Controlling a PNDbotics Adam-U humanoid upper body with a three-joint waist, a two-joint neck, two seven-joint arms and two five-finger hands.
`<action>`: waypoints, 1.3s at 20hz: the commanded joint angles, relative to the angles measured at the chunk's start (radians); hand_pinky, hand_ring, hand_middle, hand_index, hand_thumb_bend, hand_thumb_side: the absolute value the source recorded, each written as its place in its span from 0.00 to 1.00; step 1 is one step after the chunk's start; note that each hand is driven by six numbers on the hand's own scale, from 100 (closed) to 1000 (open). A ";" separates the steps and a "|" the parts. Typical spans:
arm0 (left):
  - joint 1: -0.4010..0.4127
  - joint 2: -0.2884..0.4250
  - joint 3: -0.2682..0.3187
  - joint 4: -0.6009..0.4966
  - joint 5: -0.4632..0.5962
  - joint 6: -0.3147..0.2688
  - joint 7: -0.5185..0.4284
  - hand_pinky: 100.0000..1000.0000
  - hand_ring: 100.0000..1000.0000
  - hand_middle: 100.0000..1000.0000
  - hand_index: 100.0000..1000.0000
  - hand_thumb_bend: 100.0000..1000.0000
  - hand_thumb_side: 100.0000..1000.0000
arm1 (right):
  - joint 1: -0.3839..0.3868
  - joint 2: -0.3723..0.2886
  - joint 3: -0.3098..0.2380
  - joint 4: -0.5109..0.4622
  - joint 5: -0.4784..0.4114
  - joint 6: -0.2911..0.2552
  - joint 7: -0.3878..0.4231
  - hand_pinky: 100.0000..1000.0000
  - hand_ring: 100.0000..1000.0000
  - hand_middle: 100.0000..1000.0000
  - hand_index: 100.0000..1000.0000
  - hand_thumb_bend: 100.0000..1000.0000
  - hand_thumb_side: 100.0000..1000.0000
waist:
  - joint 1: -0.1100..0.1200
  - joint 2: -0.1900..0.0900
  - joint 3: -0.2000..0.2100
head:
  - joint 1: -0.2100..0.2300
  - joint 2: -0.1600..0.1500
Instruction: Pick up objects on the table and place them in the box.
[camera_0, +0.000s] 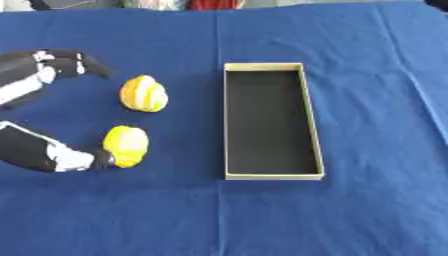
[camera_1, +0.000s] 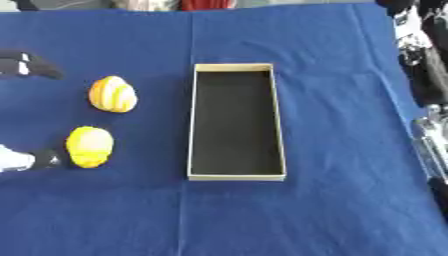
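Note:
A yellow object with white stripes (camera_0: 143, 93) lies on the blue cloth left of the box. Nearer me lies a plain yellow object (camera_0: 127, 145). The box (camera_0: 309, 110) is long, tan-rimmed, dark inside and holds nothing. My left hand (camera_0: 52, 67) comes in from the left edge, open and spread wide. Its fingers (camera_0: 87, 62) hang just left of the striped object without touching it. Its thumb (camera_0: 74, 160) hovers above and left of the plain yellow object. Black and silver parts of my right arm (camera_1: 426, 75) show along the right edge; its fingers are not distinguishable.
The blue cloth (camera_0: 376, 210) covers the whole table, with open cloth in front of and to the right of the box. Dark and red things line the far edge (camera_0: 210, 4).

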 joint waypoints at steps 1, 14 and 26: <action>-0.017 -0.010 0.015 -0.012 0.015 0.050 -0.052 0.84 0.90 0.79 0.87 0.59 0.36 | -0.006 -0.010 -0.004 -0.017 -0.010 0.001 0.003 0.85 0.84 0.79 0.83 0.00 0.71 | -0.001 -0.017 0.000 | 0.000 0.006; -0.019 -0.101 0.023 0.101 -0.015 0.158 -0.188 0.83 0.91 0.82 0.88 0.42 0.32 | -0.002 0.006 0.000 -0.017 -0.019 0.006 0.003 0.85 0.84 0.79 0.83 0.00 0.72 | -0.009 -0.010 -0.010 | 0.005 -0.002; -0.014 -0.144 0.013 0.203 -0.068 0.118 -0.220 0.84 0.92 0.85 0.90 0.40 0.24 | -0.005 0.013 0.002 -0.017 -0.026 0.007 0.003 0.85 0.83 0.79 0.83 0.00 0.73 | -0.016 -0.003 -0.014 | 0.008 -0.010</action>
